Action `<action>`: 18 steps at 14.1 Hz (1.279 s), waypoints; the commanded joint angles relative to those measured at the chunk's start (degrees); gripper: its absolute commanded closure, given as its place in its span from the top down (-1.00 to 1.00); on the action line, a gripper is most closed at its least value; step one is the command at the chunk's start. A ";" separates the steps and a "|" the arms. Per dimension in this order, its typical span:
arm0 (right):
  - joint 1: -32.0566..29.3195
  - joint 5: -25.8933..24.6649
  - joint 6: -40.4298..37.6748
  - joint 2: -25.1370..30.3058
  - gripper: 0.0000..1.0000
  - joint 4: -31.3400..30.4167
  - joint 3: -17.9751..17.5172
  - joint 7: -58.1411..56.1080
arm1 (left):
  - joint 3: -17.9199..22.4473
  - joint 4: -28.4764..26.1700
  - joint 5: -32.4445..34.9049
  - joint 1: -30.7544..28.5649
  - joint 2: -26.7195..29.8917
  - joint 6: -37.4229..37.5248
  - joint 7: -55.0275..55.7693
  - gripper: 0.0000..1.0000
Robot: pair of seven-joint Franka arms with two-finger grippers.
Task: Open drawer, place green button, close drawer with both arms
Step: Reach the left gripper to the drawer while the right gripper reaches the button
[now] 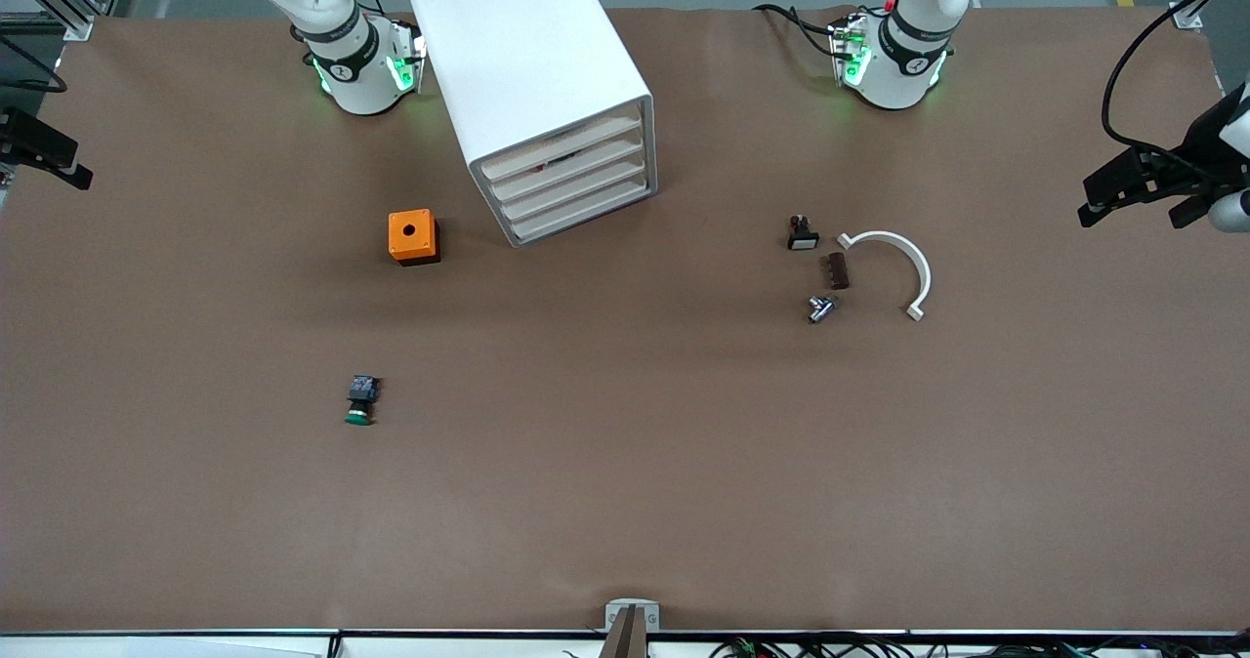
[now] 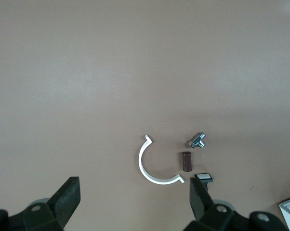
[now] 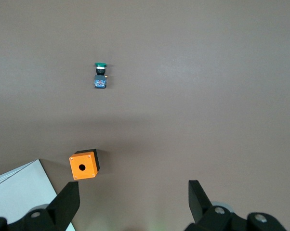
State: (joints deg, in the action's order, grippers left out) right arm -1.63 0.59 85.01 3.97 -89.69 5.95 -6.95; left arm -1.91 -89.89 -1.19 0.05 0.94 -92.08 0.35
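The white cabinet stands between the two arm bases with all its drawers shut; the drawer is third down. The green-capped button lies on its side on the table, nearer the front camera than the orange box. It also shows in the right wrist view as the button. My right gripper hangs open and empty high over the table beside the orange box. My left gripper hangs open and empty high over the table by the white curved clip. Both grippers show in the front view.
Toward the left arm's end lie a white curved clip, a brown block, a metal fitting and a small black piece with a white face. My black grippers overhang both table ends.
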 commanded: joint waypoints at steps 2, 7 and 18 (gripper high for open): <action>-0.13 0.03 0.15 0.95 1.00 -0.92 0.03 -0.26 | -0.20 1.30 1.02 0.30 -0.67 -0.20 1.06 0.99; -0.22 -0.06 -0.02 0.34 1.00 1.52 0.03 -0.26 | 0.06 0.86 1.01 -0.41 -2.07 0.33 1.14 0.99; -0.31 -0.41 3.13 -14.33 1.00 3.21 -0.15 -0.35 | -0.38 1.39 -0.91 11.35 -21.66 1.55 24.02 0.99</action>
State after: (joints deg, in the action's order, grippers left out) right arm -1.71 0.62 87.95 -8.07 -88.46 5.91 -6.95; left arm -2.51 -90.16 -1.44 7.05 -18.63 -92.29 16.82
